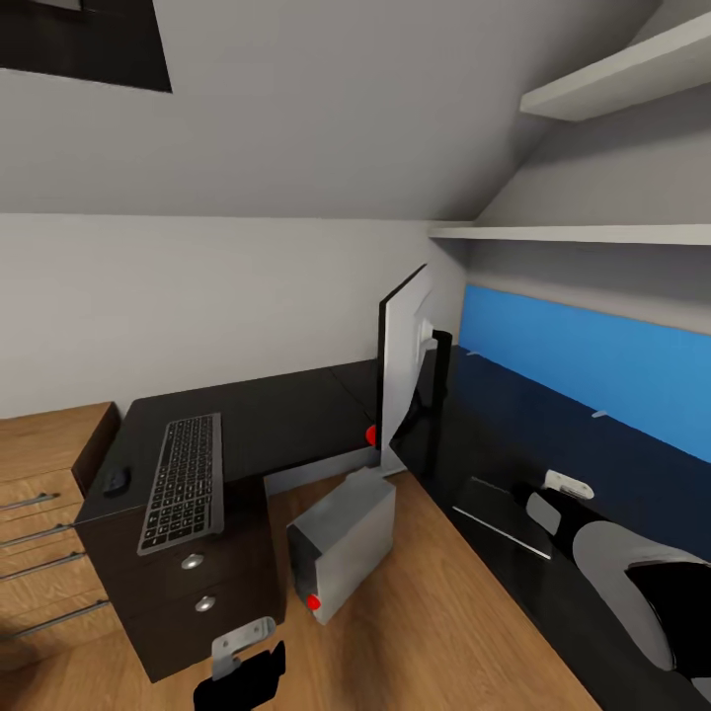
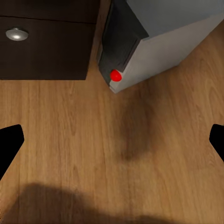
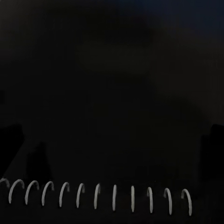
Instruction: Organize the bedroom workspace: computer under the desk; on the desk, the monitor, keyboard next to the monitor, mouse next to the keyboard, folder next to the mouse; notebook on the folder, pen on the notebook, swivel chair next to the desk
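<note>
Notebook (image 1: 506,512) lies flat on the glossy black desk (image 1: 276,420), on the wing to the robot's right, a little way from the foot of the monitor (image 1: 405,360). The right gripper (image 1: 568,484) hovers just over its far edge, and the right wrist view looks down on the white wire coil (image 3: 98,195) of its binding. Both dark fingers sit wide apart at the sides of that view, holding nothing.

It looks thin, light and fairly stiff, but hard to get under on a slick top. A pinch across one free edge, or sliding it to the desk's lip first, seems the best hold; the coil side may slip.

The left gripper (image 1: 245,660) hangs open and empty above the wooden floor (image 2: 140,154), near the computer (image 1: 346,541).
</note>
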